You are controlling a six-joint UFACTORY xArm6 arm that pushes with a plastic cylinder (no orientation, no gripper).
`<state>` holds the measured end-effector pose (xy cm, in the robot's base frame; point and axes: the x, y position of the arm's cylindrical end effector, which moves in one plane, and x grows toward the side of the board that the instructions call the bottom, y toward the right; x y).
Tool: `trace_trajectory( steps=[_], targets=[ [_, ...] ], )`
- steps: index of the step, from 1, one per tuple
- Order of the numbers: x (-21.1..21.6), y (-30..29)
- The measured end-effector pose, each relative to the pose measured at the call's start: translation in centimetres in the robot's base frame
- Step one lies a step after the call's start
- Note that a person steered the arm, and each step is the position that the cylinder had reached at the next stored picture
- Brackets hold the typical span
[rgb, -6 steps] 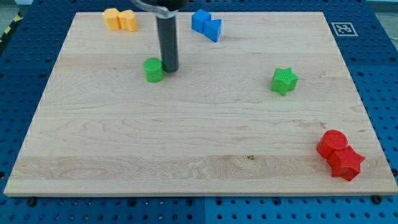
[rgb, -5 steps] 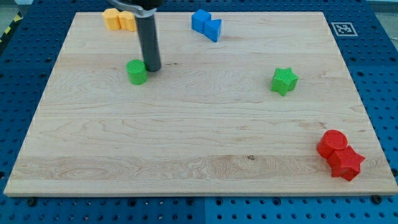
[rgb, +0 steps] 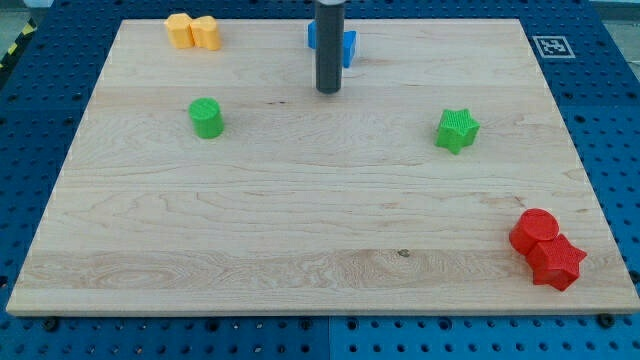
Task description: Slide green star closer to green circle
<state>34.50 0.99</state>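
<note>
The green star lies right of the board's middle. The green circle stands at the upper left. They are far apart. My tip rests on the board near the top centre, between the two green blocks and higher than both, touching neither. The rod rises from it and hides part of the blue blocks.
Two blue blocks sit at the top centre, just behind the rod. Two orange blocks sit at the top left. A red circle and a red star touch near the bottom right corner. The wooden board has blue pegboard around it.
The green circle was pushed left and slightly down by my tip. My tip then left it and moved right and up to the top centre. The green star has not moved.
</note>
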Motion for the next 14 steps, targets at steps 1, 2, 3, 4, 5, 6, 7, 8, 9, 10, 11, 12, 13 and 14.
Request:
trace_trajectory(
  steps=[1, 2, 3, 4, 5, 6, 7, 8, 9, 10, 11, 12, 13, 14],
  targets=[
    [1.1, 4.4],
    [1.6, 10.7],
    [2.4, 18.3],
    [5.9, 21.9],
    [7.2, 21.9],
    [7.0, 20.0],
    [7.0, 15.2],
    [6.9, 11.7],
    [6.8, 9.1],
    [6.8, 7.5],
    [6.8, 5.6],
    [7.1, 4.3],
    [7.6, 5.1],
    [8.4, 7.0]
  ],
)
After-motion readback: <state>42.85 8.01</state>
